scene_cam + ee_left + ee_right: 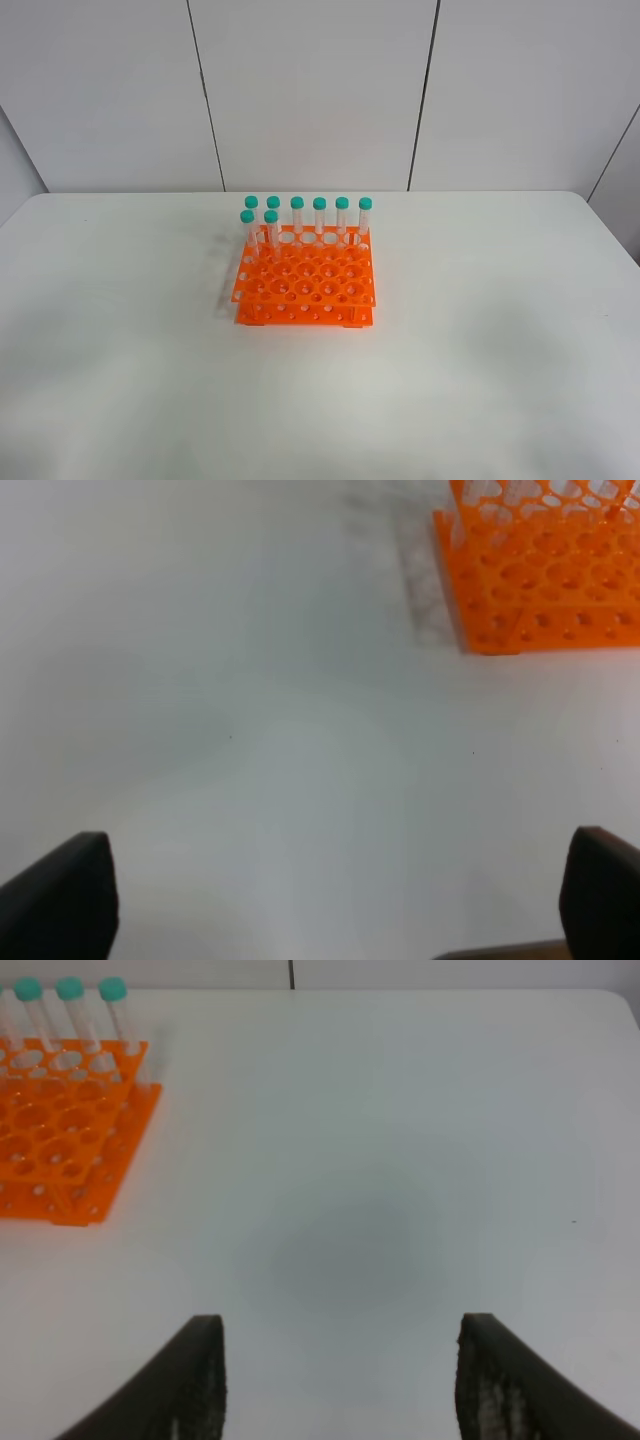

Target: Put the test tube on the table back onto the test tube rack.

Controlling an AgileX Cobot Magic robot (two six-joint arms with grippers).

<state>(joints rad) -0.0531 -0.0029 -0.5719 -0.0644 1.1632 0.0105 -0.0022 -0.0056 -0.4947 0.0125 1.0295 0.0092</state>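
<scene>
This looks like a lab or a robot test room. A wide white table point(480, 330) with rounded corners fills the exterior high view, bare and matte like a workbench. Behind it stands a plain wall point(310, 90) of pale grey panels split by thin dark seams, without any decoration or home furnishing. The only ware on the table is lab ware: an orange rack point(305, 290) with a grid of round holes, holding clear tubes point(320, 222) with teal screw caps, upright along its far rows. The lighting is even and flat.
</scene>
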